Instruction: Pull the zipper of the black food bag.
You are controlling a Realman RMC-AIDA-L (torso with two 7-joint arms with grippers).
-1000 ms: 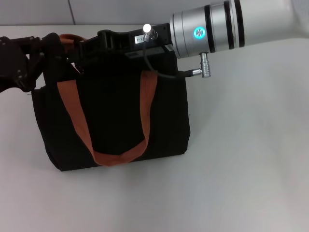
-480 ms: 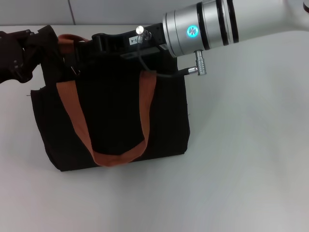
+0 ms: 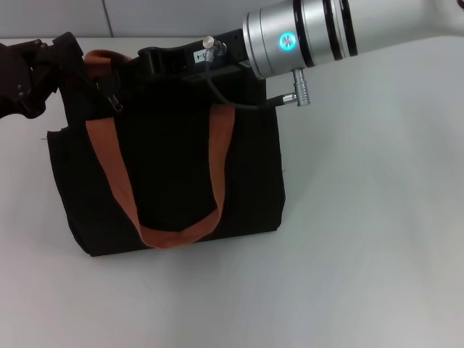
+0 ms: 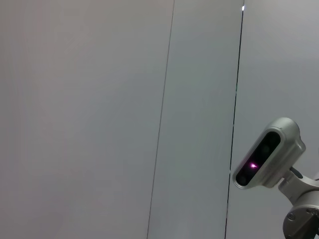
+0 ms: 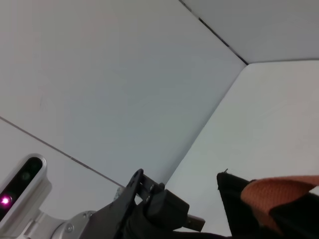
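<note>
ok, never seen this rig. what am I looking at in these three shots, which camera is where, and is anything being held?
It is a two-armed robot working at a white table. The head view looks down from the robot's head. On the table stands a large black fabric food bag with orange-brown webbing handles. The silver right arm reaches in over the bag's top edge; its black gripper sits there, but whether it grips anything is hidden. The left gripper is at the bag's top left corner, against the fabric; its hold is not clear either. A small metal piece hangs near that corner, possibly the zipper pull.

The left wrist view points away at a plain wall and a grey camera head. The right wrist view shows a corner of the bag, an orange strap and the other arm.
</note>
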